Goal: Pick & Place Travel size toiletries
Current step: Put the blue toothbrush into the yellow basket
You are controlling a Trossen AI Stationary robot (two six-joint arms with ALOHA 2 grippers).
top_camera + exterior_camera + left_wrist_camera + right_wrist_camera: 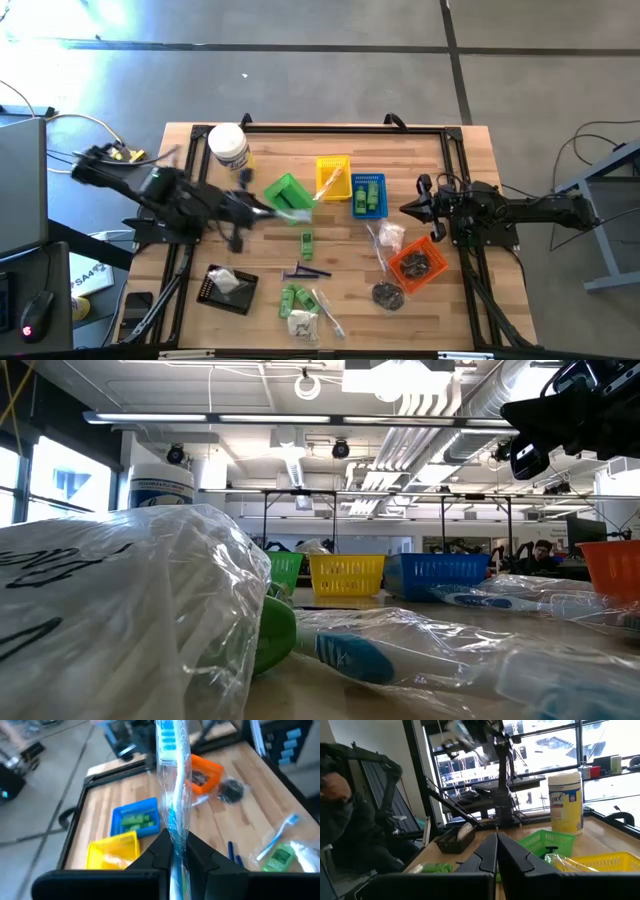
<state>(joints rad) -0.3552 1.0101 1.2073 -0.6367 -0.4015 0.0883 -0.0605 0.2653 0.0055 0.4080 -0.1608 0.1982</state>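
— Pinched between my left end effector fingers is a wrapped toothbrush, clear film around a blue-and-white handle. What do you make of its lie?

— Its long axis runs straight out ahead of your fingers, brush end farthest from the wrist. You've got the very tail of it.

— Right, my jaws are nearly closed on that tail, and the stick hangs above the worktop, not resting on it. Which basket is it over?

— From above, the tip reaches over the green basket, with the yellow basket just beyond and the blue basket past that.

— So the drop depends on that length: if yellow is the target, I judge my wrist must carry farther along the toothbrush's own axis.

— And your right end effector?

— Closed on nothing, hovering beside the blue basket, near the orange basket. My left is the one placed to finish.
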